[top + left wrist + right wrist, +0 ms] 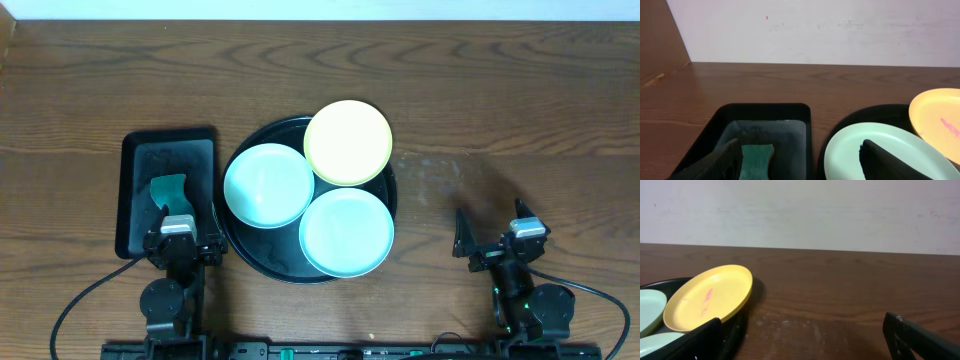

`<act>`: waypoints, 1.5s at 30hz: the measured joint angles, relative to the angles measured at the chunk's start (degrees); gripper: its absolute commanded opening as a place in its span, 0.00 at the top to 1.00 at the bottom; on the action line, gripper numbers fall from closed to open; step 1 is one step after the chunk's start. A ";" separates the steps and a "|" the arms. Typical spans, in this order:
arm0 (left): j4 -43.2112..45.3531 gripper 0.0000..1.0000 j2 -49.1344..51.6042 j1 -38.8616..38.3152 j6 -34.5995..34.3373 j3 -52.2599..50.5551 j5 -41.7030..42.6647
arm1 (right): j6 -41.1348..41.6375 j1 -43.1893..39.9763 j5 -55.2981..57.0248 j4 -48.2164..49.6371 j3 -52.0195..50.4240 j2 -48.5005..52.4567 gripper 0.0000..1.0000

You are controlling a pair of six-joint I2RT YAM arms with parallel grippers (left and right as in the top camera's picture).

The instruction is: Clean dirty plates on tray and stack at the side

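The round black tray (246, 258) sits mid-table and holds three plates: a pale yellow plate (348, 142) at the back right, tilted on the rim, a mint-blue plate (268, 185) at the left and a mint-blue plate (346, 231) at the front right. The yellow plate (707, 297) shows pink smears in the right wrist view. My left gripper (181, 222) is open and empty at the table's front, over the front end of the black rectangular tray, just in front of the sponge. My right gripper (492, 232) is open and empty to the right of the tray (735, 330).
A black rectangular tray (135, 195) stands left of the round tray with a green sponge (168, 189) in it; the sponge also shows in the left wrist view (756, 160). A pale smudge marks the wood (805, 327) right of the round tray.
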 measured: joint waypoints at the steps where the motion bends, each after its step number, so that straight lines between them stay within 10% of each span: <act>1: 0.00 0.25 0.00 0.00 0.00 0.00 0.00 | 0.00 0.00 0.00 0.00 0.00 0.00 0.01; 45: 0.11 0.25 0.00 0.00 0.24 0.00 -2.10 | 0.00 0.00 0.00 0.00 0.00 0.00 0.01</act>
